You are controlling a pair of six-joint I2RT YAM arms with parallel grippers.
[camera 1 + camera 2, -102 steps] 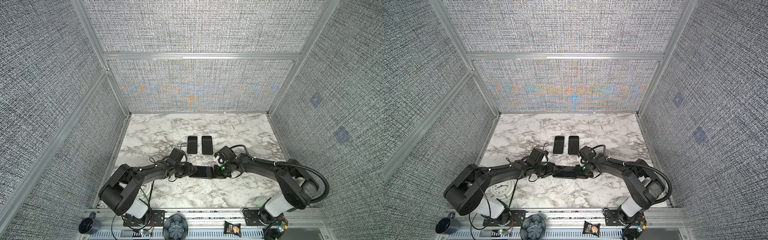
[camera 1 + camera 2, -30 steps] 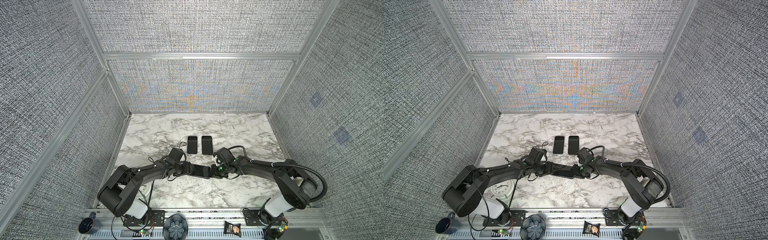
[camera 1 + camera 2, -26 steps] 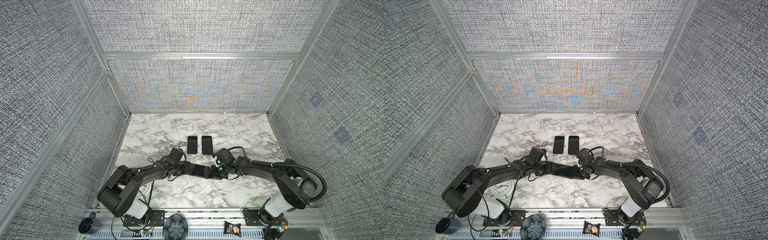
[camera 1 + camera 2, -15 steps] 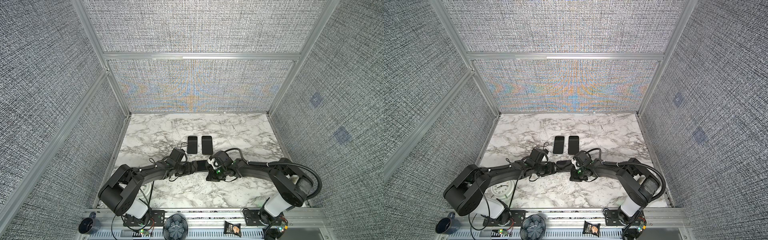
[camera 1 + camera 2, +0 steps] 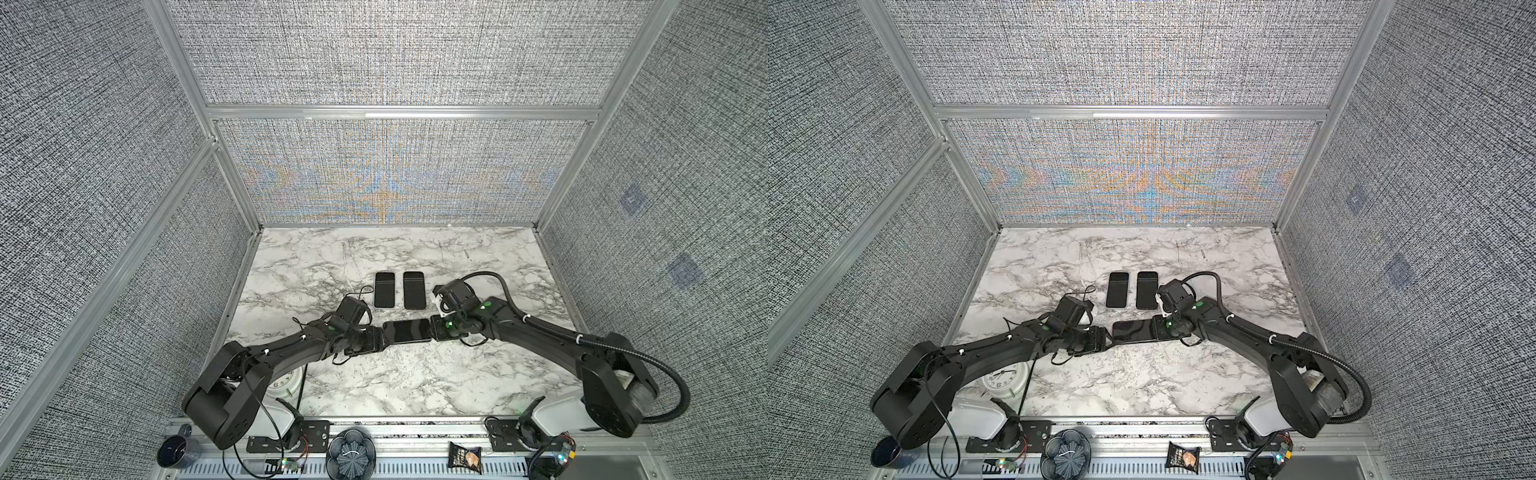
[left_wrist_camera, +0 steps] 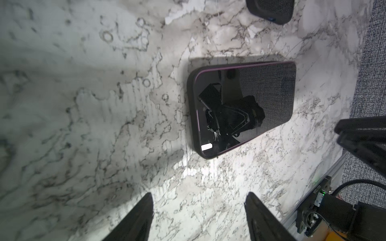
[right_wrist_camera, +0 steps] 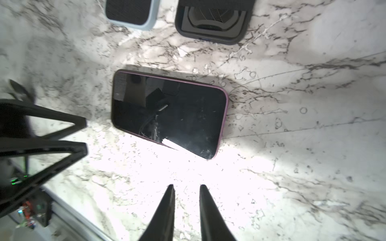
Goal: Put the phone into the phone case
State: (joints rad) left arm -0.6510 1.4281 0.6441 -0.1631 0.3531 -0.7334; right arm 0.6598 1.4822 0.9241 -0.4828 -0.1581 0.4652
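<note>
The marble surface (image 5: 374,386) is carrying the phone (image 5: 406,331) flat and screen-up between my two arms, where each can reach a short end. My left gripper (image 6: 199,195) is hovering wide open and empty, and my right gripper (image 7: 186,186) is standing barely parted, gripping nothing. The phone case (image 6: 191,108) is showing as a dark rim along the phone's edges, so I am judging it seated

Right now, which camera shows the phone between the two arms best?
Left wrist. The phone lies whole in frame, sharp, its purple edge line and dark rim readable. Right wrist also shows it whole, but glare burns one long edge. In both top views it is small, detail lost.
</note>
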